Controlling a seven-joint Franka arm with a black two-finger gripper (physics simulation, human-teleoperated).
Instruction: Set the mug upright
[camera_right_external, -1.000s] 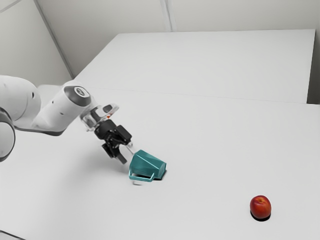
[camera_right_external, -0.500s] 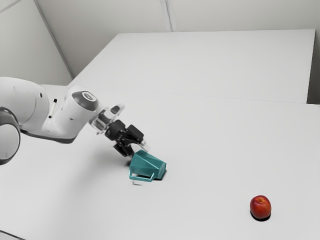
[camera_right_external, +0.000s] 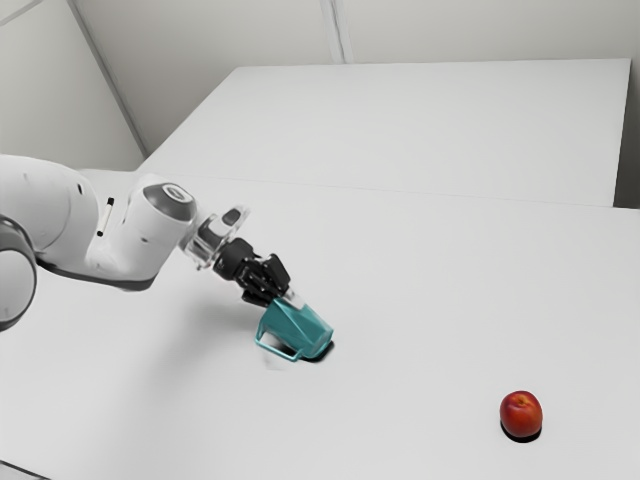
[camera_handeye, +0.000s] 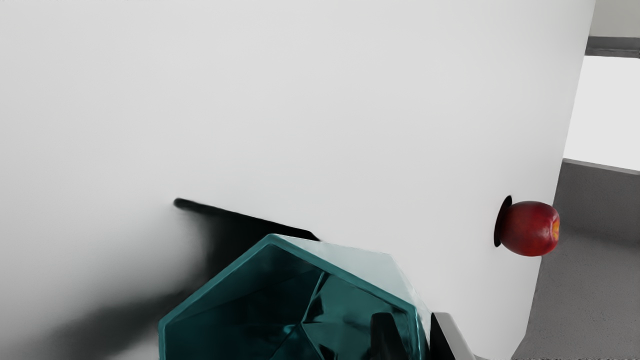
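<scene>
In the exterior view the black gripper is at the upper rim of the teal mug. The mug lies tipped over, its mouth toward the arm and its handle on the side nearer the camera. From the wrist view, the gripper has one finger inside the mug and the other outside, closed on the wall between them. The faceted inside of the mug faces the hand, and part of it is cut off.
A red fruit rests on the white table, toward the exterior view's right and well apart from the mug. The wrist view has the fruit near a table edge.
The hand has advanced to the mug and the fingers have come together on its rim wall. Over the last half second the mug has turned a little, its handle swinging slightly.
</scene>
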